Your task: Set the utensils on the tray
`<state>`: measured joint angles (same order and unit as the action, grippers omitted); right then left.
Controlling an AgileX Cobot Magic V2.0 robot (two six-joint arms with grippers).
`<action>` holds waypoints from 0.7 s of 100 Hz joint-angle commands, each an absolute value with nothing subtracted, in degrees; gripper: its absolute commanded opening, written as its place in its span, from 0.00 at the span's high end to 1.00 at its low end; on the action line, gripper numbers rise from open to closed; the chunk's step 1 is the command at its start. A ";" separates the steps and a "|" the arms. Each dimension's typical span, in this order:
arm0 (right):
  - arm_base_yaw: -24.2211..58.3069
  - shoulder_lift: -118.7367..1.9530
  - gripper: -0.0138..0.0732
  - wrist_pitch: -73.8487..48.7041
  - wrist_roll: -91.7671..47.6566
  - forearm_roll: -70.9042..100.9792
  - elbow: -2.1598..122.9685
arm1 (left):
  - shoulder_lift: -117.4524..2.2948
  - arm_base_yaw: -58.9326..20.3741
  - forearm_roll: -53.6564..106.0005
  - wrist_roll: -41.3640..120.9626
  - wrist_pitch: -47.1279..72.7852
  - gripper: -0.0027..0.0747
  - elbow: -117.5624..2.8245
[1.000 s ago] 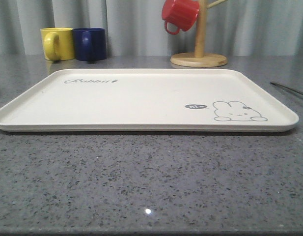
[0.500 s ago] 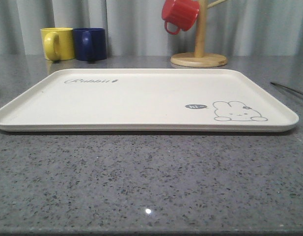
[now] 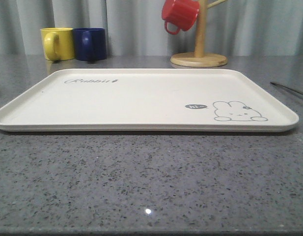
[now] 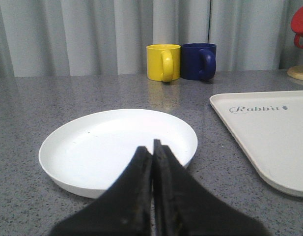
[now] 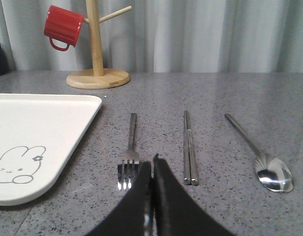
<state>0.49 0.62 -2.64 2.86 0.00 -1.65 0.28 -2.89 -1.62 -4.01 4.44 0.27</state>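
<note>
tray [image 3: 141, 101] bare, nothing placed yet: fork [image 5: 130, 155], chopsticks [image 5: 189, 147], spoon [image 5: 261, 157] all lie on bench [image 5: 215, 98] right of it, both tools [image 4: 152, 147] [image 5: 152, 164] pinched together, holding nothing.

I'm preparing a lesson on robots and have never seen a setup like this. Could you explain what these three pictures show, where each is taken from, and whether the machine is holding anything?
This is a robot with two arms, each ending in a two-fingered gripper. One picture looks forward over a grey table. The other two come from small cameras on the wrists, so the dark fingers appear at the bottom.

The front view shows a cream tray with a rabbit drawing, a yellow mug, a blue mug, and a red mug hanging on a wooden stand.

The left wrist view shows the left gripper, shut and holding nothing, in front of a white plate.

The right wrist view shows the right gripper, also shut and empty, near a fork, chopsticks and a spoon, all lying on the table beside the tray.
</note>
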 commanded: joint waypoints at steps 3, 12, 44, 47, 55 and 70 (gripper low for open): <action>0.27 1.65 0.92 2.07 2.37 0.00 -1.61 | 2.24 -2.85 -1.14 -4.46 -1.53 0.99 1.89; 0.27 1.65 0.92 2.07 2.37 0.00 -1.61 | 2.24 -2.74 -1.14 -4.46 -3.49 0.99 1.78; 0.27 1.65 0.92 2.07 2.37 0.00 -1.61 | -3.22 -2.74 -3.52 -3.82 6.61 0.99 -12.67; 0.27 1.65 0.92 2.07 2.37 0.00 -1.61 | -4.51 -2.74 -3.52 -3.82 8.18 0.99 -14.44; 0.27 1.65 0.92 2.07 2.37 0.00 -1.61 | -8.81 -2.74 -3.52 -3.82 12.22 0.99 -19.71; 0.27 1.65 0.92 2.07 2.37 0.00 -1.61 | -17.81 -2.74 -3.52 -3.82 18.99 0.99 -28.14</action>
<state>0.49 0.62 -2.64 2.86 0.00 -1.65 -11.99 -2.89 -3.34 -3.82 18.62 -22.15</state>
